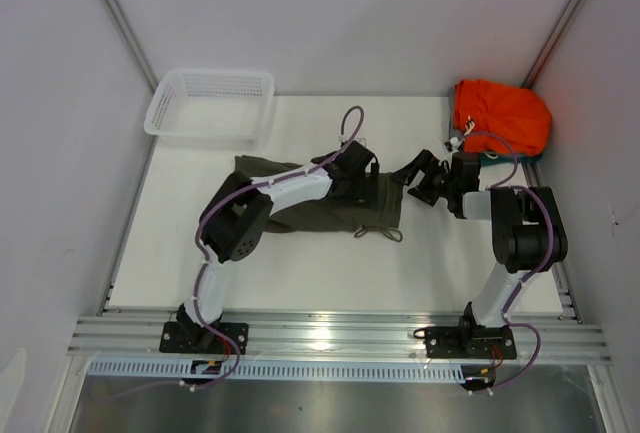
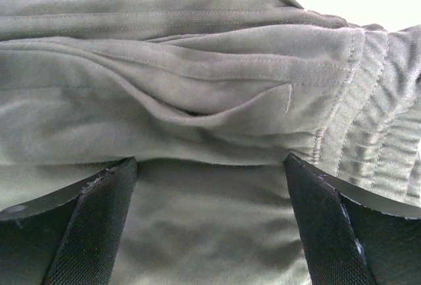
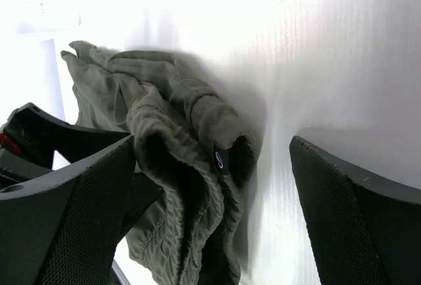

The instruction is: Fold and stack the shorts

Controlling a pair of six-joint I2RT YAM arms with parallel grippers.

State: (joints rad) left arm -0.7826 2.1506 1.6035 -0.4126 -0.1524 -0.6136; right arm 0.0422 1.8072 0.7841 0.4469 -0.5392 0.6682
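The olive-green shorts (image 1: 330,208) lie spread in the middle of the table, waist to the right, with the drawstring (image 1: 380,233) trailing at the near edge. My left gripper (image 1: 358,168) hovers low over the waist end. In the left wrist view it (image 2: 210,161) is open, with wrinkled olive cloth (image 2: 197,101) lying between and beyond its fingers. My right gripper (image 1: 422,179) is at the right edge of the shorts. In the right wrist view it (image 3: 214,145) is open around a bunched fold of waistband (image 3: 197,140) with a small black label; the left finger (image 3: 99,206) touches the cloth.
Bright orange shorts (image 1: 502,118) lie bunched in the far right corner with a sliver of teal cloth (image 1: 492,157) under them. A white mesh basket (image 1: 212,103) stands at the far left. Grey walls close in the table on both sides.
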